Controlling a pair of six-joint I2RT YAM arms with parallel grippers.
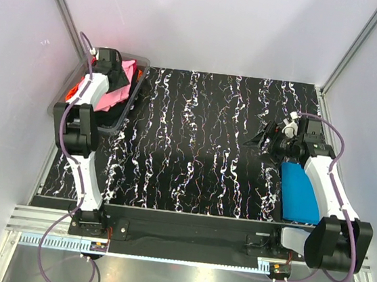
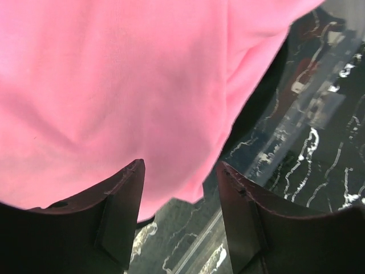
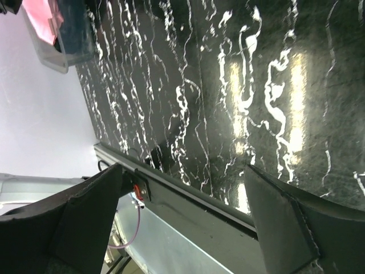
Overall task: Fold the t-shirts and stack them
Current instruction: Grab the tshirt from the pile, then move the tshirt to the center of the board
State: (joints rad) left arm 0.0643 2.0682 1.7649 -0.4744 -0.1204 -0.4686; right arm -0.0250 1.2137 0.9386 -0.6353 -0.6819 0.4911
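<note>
A light pink t-shirt (image 1: 117, 92) lies on top of a pile in a clear bin (image 1: 129, 110) at the table's back left. It fills about half of the left wrist view (image 2: 125, 85). My left gripper (image 1: 122, 73) hovers just over it with its jaws apart (image 2: 181, 171) and nothing between them. A bright blue t-shirt (image 1: 298, 192) lies folded on the table at the right, beside my right arm. My right gripper (image 1: 260, 137) is open and empty (image 3: 182, 171) over bare table, left of the blue shirt's far end.
In the bin, black cloth (image 1: 112, 113) and a bit of orange cloth (image 1: 78, 92) show under the pink shirt. The black marbled table (image 1: 195, 142) spans the middle. Its near edge rail (image 3: 188, 200) shows in the right wrist view, the bin (image 3: 60, 43) far off.
</note>
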